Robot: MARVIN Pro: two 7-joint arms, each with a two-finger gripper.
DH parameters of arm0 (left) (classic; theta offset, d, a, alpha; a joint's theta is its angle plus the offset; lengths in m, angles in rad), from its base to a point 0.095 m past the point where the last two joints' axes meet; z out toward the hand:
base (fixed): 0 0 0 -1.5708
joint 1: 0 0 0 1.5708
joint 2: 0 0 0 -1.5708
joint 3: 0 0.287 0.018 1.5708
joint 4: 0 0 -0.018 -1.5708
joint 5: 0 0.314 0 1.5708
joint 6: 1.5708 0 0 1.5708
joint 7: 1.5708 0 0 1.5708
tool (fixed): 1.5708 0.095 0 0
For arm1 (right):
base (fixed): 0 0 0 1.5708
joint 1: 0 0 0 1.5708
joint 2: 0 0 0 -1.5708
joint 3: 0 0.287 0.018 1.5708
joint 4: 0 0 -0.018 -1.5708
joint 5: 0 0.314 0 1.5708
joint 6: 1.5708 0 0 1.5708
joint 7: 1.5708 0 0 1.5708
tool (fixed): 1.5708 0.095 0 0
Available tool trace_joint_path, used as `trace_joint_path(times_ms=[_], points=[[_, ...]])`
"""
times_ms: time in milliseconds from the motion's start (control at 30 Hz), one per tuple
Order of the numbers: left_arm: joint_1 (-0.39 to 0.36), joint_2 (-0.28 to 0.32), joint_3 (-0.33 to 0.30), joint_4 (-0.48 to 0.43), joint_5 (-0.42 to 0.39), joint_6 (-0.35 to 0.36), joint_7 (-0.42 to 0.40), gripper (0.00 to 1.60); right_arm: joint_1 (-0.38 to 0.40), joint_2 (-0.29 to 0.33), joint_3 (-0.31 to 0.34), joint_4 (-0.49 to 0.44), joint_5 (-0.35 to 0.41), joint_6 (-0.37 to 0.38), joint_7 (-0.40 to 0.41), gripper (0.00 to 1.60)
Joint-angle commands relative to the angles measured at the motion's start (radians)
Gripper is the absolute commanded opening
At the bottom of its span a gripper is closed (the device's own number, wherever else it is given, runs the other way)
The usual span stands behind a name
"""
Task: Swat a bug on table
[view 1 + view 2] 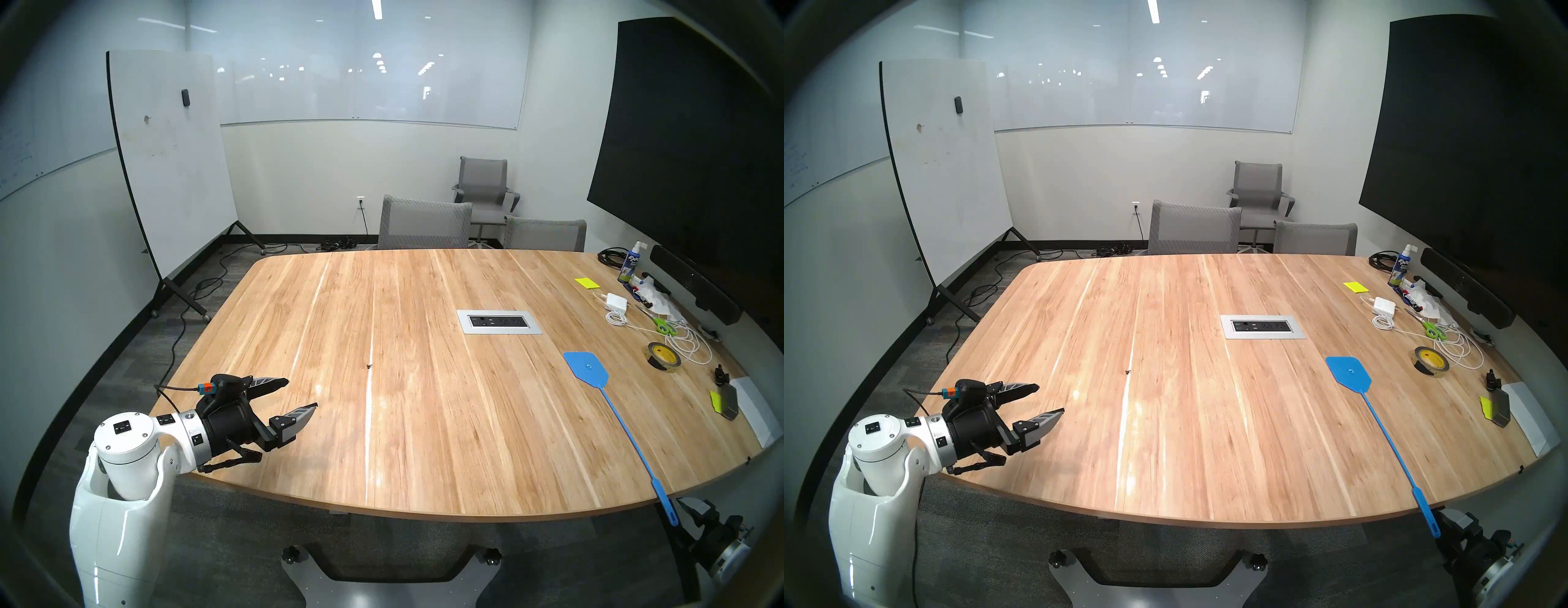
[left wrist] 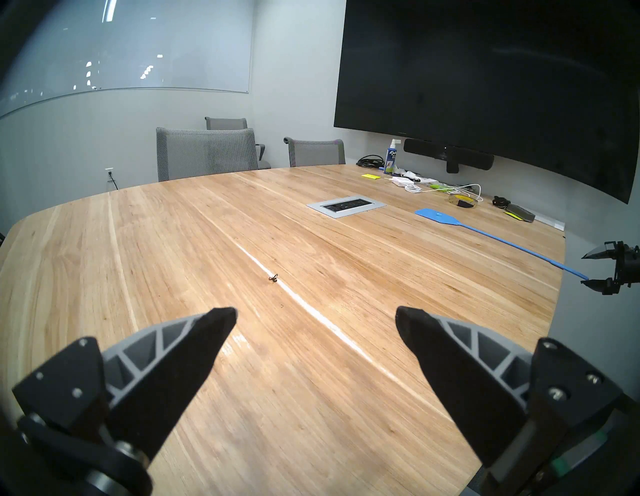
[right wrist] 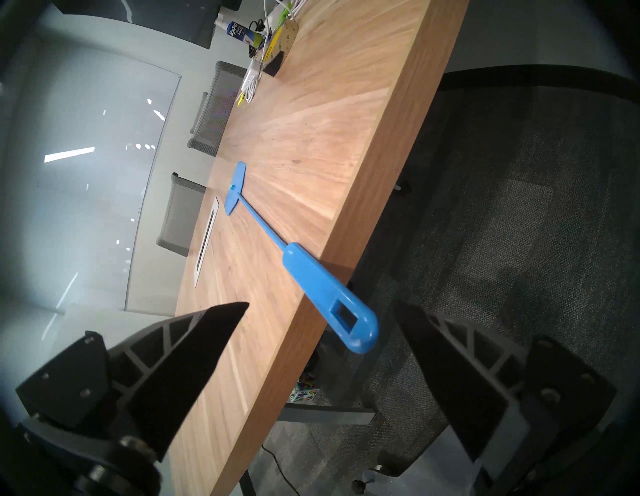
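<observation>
The bug (image 1: 369,366) (image 1: 1127,372) (image 2: 273,278) is a tiny dark speck near the middle of the light wood table (image 1: 424,446), beside a pale grain stripe. My left gripper (image 1: 301,393) (image 1: 1050,398) (image 2: 316,313) hovers open and empty over the table's front left, pointing toward the bug. A blue fly swatter (image 1: 586,368) (image 3: 322,287) lies at the front right, its handle end sticking out past the table edge. My right gripper (image 1: 691,509) (image 3: 320,306) is open just off that edge, one finger on each side of the handle end, neither one touching it.
A grey power-outlet panel (image 1: 499,322) is set into the table beyond the bug. Along the right edge lie a tape roll (image 1: 664,358), green scissors (image 1: 662,326), a white charger with cable (image 1: 617,303), a spray bottle (image 1: 629,265) and sticky notes. Grey chairs (image 1: 424,225) stand at the far edge.
</observation>
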Motion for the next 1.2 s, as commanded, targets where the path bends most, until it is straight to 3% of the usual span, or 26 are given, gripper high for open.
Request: trace_joint_path(times_ms=[0,1167], points=[[-0.001,0.002,-0.001,-0.016,-0.001,0.002,-0.002,1.6,-0.019,0.001,-0.001,-0.033,0.025,-0.001,-0.002,1.6],[-0.002,-0.001,-0.002,-0.016,0.002,0.003,-0.004,1.6,-0.025,0.008,-0.023,-0.02,0.038,-0.001,-0.002,1.6]])
